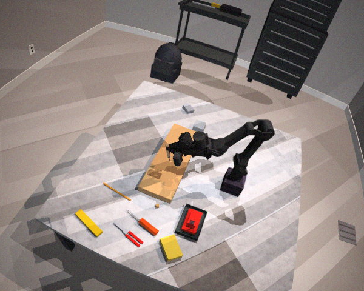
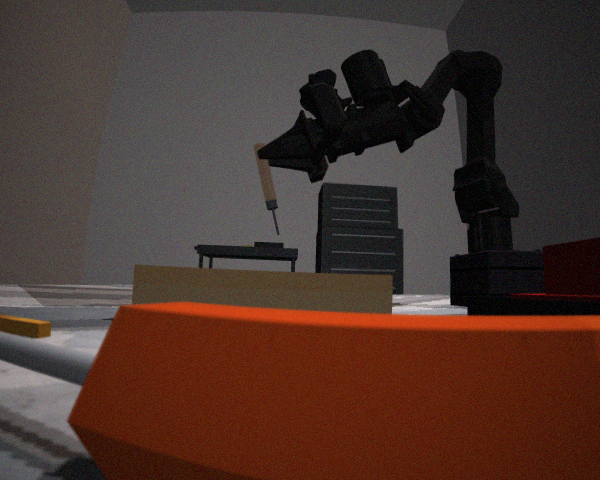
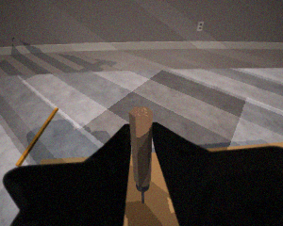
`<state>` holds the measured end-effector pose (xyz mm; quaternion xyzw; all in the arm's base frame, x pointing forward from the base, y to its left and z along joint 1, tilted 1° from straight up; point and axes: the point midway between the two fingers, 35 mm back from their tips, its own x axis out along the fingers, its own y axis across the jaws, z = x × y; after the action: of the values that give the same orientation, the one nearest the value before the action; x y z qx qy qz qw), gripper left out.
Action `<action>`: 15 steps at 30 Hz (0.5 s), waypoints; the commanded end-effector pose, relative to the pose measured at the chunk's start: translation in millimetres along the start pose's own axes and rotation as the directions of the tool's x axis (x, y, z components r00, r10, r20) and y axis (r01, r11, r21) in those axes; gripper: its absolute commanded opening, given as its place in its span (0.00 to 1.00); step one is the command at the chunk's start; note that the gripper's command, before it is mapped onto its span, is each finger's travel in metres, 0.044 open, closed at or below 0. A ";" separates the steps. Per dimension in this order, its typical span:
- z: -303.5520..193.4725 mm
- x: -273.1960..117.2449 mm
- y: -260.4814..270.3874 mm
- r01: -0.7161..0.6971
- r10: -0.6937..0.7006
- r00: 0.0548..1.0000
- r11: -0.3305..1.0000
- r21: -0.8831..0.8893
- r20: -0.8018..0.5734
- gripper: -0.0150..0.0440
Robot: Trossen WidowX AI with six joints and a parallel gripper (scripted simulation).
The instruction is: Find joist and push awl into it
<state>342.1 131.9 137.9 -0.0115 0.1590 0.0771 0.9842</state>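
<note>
My gripper (image 1: 167,148) (image 2: 260,156) (image 3: 141,128) is shut on the wooden handle of the awl (image 2: 266,181) (image 3: 141,155). The awl's thin metal tip points down and leans a little in the exterior view. The tip is in the air above the floor panel (image 1: 161,185) (image 2: 212,289) (image 3: 274,147), a long light-wood slab, and touches nothing. The red stud finder (image 1: 195,216) lies in the black tray (image 1: 184,235). The joist is hidden under the panel.
An orange screwdriver (image 1: 148,226) (image 2: 341,392), red-handled pliers (image 1: 133,239), a yellow block (image 1: 170,248), a yellow bar (image 1: 88,222), an orange stick (image 1: 116,191) (image 3: 37,137) and a small wooden cube (image 1: 157,205) lie in front of the panel. Grey blocks (image 1: 188,108) (image 1: 198,125) lie behind it.
</note>
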 end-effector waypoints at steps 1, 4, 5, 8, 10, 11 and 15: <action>0.0 0.8 -0.2 0.003 -0.003 1.000 1.000 0.008 0.008 0.25; -1.6 1.5 -0.2 0.003 -0.003 1.000 1.000 0.008 0.008 0.25; -2.1 1.8 -0.1 0.003 -0.003 1.000 1.000 0.008 0.008 0.25; -3.6 2.5 -0.1 0.003 -0.003 1.000 1.000 0.008 0.008 0.25; -4.7 3.0 -0.1 0.003 -0.003 1.000 1.000 0.008 0.008 0.25; -5.2 3.2 0.0 0.003 -0.003 1.000 1.000 0.008 0.008 0.25; -7.3 4.1 0.0 0.003 -0.003 1.000 1.000 0.008 0.008 0.25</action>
<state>343.0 132.4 129.5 -0.0114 0.1588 0.0771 0.9842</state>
